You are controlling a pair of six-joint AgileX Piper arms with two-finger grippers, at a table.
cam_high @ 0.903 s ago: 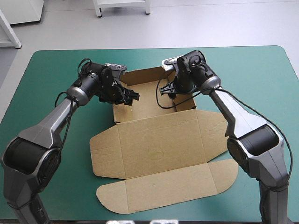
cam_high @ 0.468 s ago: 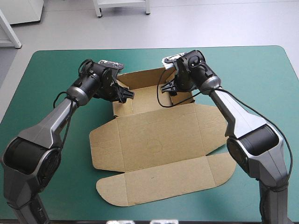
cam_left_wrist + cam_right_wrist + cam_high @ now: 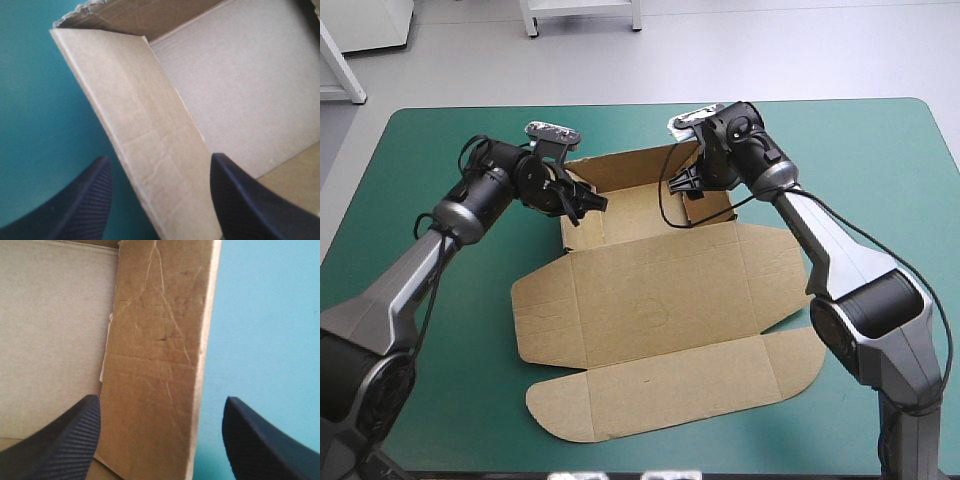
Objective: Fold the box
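Since the earlier frame, the left arm has been swung outward from the box (image 3: pixel 650 300), while the left tool (image 3: pixel 582 203) is kept at the box's left wall (image 3: pixel 150 150). Both tools are held apart with nothing clamped, each straddling 1 raised side wall; the right tool (image 3: pixel 692 185) is at the right wall (image 3: pixel 160 365). The box lies mid-desk (image 3: pixel 440 160), lid flat. If a wall is nudged unevenly, it could spring outward, or the light box could be dragged. Bare cover is left on every side of the box.
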